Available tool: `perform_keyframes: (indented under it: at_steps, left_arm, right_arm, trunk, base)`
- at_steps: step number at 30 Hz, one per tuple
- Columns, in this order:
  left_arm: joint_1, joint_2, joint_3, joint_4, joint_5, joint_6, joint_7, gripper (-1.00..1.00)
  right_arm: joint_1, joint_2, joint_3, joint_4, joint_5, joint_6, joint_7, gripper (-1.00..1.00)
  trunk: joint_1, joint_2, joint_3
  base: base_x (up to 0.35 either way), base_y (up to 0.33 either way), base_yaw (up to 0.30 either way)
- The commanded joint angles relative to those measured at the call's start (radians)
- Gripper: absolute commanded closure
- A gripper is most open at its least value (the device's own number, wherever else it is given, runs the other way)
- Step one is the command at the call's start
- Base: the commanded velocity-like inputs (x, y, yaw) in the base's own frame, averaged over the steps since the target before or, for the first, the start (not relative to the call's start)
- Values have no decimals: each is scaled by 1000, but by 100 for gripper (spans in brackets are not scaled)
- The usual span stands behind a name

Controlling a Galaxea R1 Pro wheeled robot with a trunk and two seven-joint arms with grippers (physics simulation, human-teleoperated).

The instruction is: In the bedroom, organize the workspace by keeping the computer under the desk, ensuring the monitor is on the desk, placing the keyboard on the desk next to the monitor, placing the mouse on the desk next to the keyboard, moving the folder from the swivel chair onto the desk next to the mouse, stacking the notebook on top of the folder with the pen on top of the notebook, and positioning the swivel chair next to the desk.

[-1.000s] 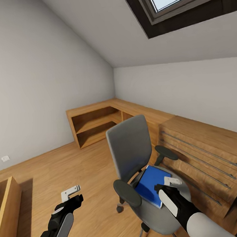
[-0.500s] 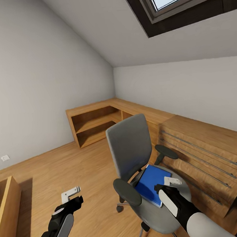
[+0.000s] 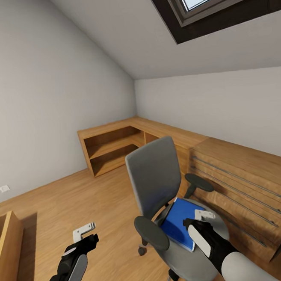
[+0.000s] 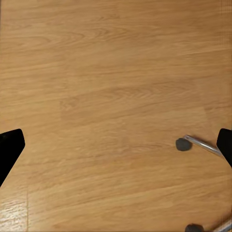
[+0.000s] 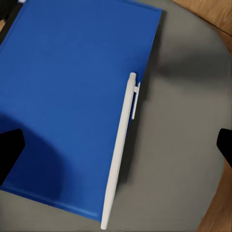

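At lower centre of the head view, the right tool [image 3: 204, 215], tips spread, is hovering over the blue folder [image 5: 72, 96] lying on the swivel chair [image 3: 155, 177] seat, where a clean edge pinch is likely needing care around the white pen [image 5: 121, 145]

folder [image 3: 179, 222] open from above, armrests [image 3: 151, 232] flanking sides

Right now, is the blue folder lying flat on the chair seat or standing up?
Flat. The folder lies face-up on the grey seat of the swivel chair, with a white pen resting along its edge.
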Motion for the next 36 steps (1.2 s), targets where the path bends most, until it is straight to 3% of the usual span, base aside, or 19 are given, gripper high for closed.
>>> perform_keyframes:
  at_steps: [1, 28, 36]
  left_arm:
    - [-1, 1, -3, 0, 9, 1, 10, -100]
    - [-1, -1, -5, -1, 9, 0, 10, -100]
    - [-1, -3, -4, -1, 9, -2, 10, -100]
  right_arm:
    - [-1, -1, 5, -2, -6, 4, -8, -100]
    - [-1, -3, 5, -3, -3, 3, -8, -100]
    - [-1, -6, 4, -2, -9, 3, -7, -100]
  trunk:
    - [0, -1, -1]
    - [0, -1, -1]
    - [31, -57, -26]
  base:
    - [41, 0, 0]
    - [75, 0, 0]
    - [0, 0, 0]
